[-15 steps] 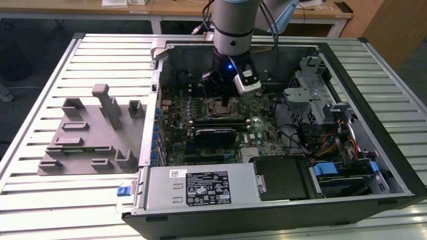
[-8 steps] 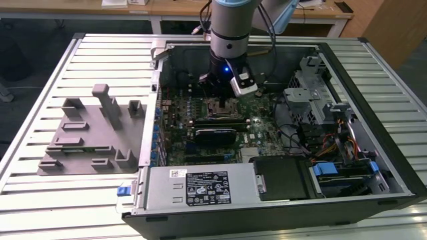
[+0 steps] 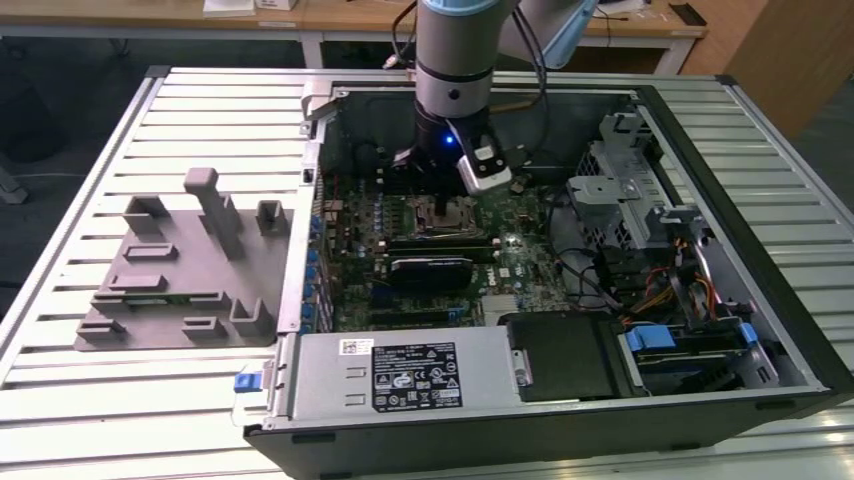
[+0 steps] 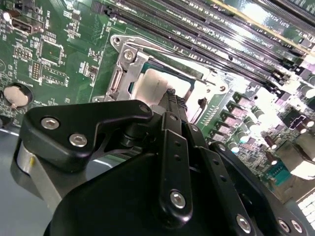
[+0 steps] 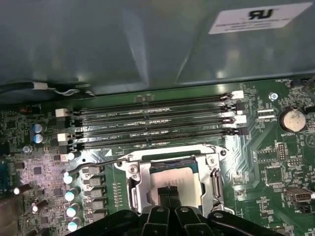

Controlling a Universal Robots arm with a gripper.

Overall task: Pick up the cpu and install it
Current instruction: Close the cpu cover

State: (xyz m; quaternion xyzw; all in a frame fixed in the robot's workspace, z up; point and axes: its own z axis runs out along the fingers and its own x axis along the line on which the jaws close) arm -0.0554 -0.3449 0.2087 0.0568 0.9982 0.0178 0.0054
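Black gripper, pinched together, sits over cpu in its socket (computer case on slatted table, desks behind).

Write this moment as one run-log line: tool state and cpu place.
tool: shut, tips over cpu | cpu: lying in socket | contact: cannot tell

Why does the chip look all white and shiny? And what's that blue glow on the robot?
Second wrist view: light bounces off the chip, washing its metal top white; the memory slots glare too. First wrist view: the chip looks pale cream. Exterior view: a blue light glows on the arm.
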